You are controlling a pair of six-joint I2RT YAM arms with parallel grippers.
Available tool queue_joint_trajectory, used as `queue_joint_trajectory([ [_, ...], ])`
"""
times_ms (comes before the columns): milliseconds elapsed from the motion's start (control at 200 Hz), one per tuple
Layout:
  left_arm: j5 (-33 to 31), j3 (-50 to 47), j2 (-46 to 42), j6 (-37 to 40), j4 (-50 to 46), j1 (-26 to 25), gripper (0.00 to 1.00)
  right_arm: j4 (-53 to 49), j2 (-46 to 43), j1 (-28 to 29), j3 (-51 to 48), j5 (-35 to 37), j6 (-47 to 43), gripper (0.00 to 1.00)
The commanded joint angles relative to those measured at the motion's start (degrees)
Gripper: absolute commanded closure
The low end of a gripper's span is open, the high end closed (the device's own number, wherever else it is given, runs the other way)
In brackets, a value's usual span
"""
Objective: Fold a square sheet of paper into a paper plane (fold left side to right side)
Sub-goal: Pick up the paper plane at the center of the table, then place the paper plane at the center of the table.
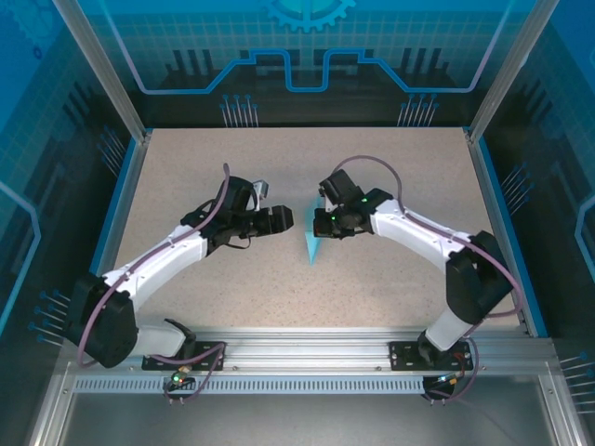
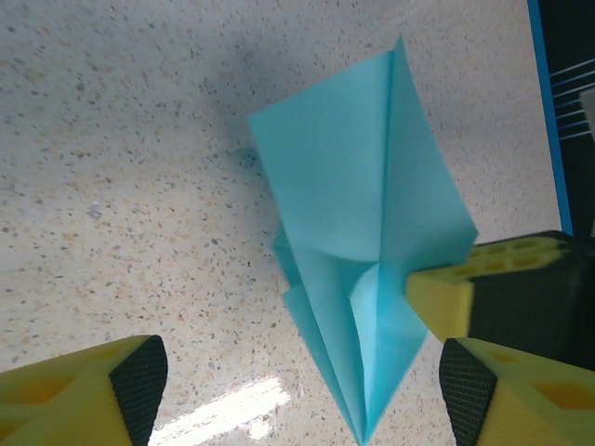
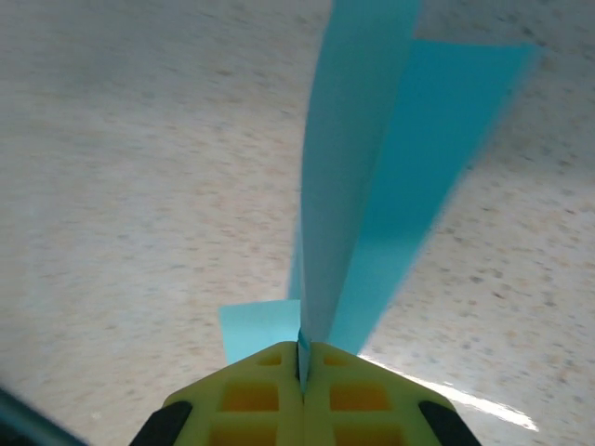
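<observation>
**A:** Speckled beige tabletop (image 1: pixel 400 177), blue walls (image 1: pixel 307 42) behind. Right gripper (image 3: pixel 302 360)?
**B:** Fingers pressed together, clamped on the paper plane (image 1: pixel 311 247), mid-table between the arms.
**A:** Left gripper (image 2: pixel 302 383)?
**B:** Wide apart, holding nothing, just beside the plane.
**A:** Orientation?
**B:** Long axis near-to-far; pointed tip toward the arm bases.

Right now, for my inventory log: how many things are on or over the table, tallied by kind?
Robot arms: 2 (left arm, right arm)
Light-blue paper plane, partly folded: 1
Total: 3
</observation>
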Motion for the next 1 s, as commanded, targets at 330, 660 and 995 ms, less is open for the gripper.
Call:
queue_joint_trajectory([
  [330, -3.9, -0.7, -3.3, 1.5, -2.7, 0.8, 0.14, 19.8, 3.8, -3.8, -18.0, -8.1, 4.3, 0.95],
  [660, -5.2, 0.2, -3.7, 1.6, -3.6, 0.8, 0.1, 11.4, -0.4, -5.0, -19.2, -2.3, 0.3, 0.73],
  [995, -8.5, -0.8, -6.0, 1.4, -2.8, 1.5, 0.01, -8.1, -2.1, 4.8, -6.2, 8.5, -5.3, 0.47],
])
